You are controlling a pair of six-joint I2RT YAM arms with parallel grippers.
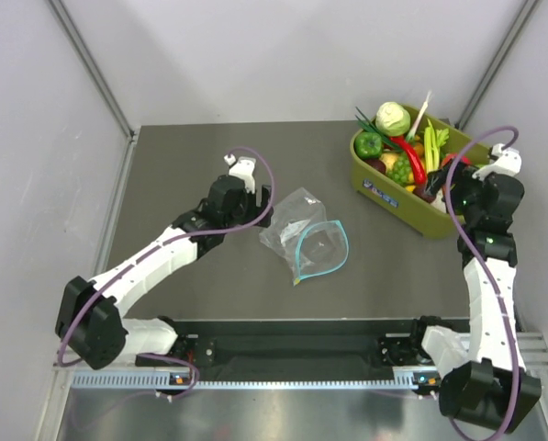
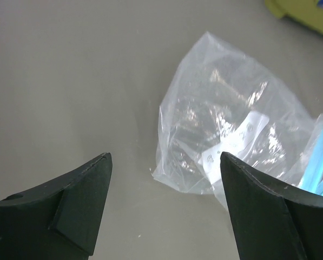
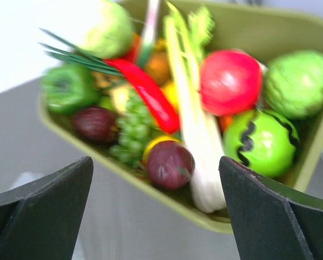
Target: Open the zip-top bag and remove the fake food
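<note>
Both end effectors stand wide open and hold nothing: the left end effector point(image 2: 165, 160) is held well above the surface, just left of the zip-top bag point(image 1: 303, 231), and the right end effector point(image 3: 156, 160) hangs beside the near right side of the olive tub point(image 1: 411, 213). The bag lies in the middle of the surface point(image 1: 228, 285), its teal zip strip point(image 1: 346, 246) spread in a loop, and it looks empty apart from a white label. The cabbage point(image 1: 393, 118), chili point(image 1: 411, 158) and bell pepper point(image 1: 368, 144) lie heaped in the tub at the far right.

The main risk is on the right. The tub is piled above its rim, so a careless sweep could knock the cabbage or chili out. On the left, a finger brushing the light, crinkly bag could drag it or fold its mouth closed.
</note>
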